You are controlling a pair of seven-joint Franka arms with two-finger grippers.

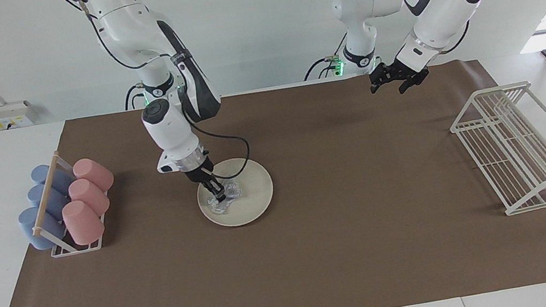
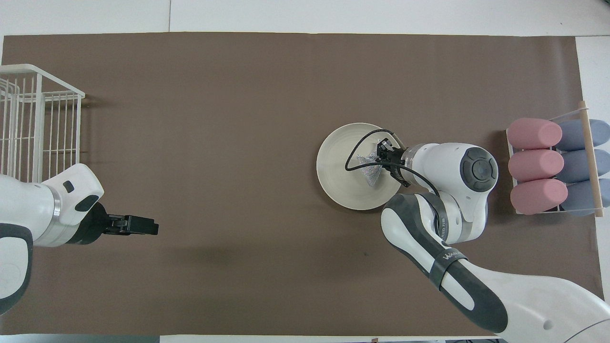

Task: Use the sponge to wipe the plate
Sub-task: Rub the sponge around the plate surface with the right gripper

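On brown mat [image 1: 320,254] — right hand [image 1: 217,190] grips sponge [image 1: 225,197] on plate [image 1: 249,178]; left hand [image 1: 397,81] waits open.

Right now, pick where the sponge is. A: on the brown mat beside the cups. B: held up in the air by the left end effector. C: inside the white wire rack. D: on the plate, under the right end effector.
D: the sponge lies on the plate, with the right end effector down on it; the left end effector waits over the mat.

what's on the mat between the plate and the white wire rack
Nothing: between the plate and the wire rack only bare brown mat shows, in both views.
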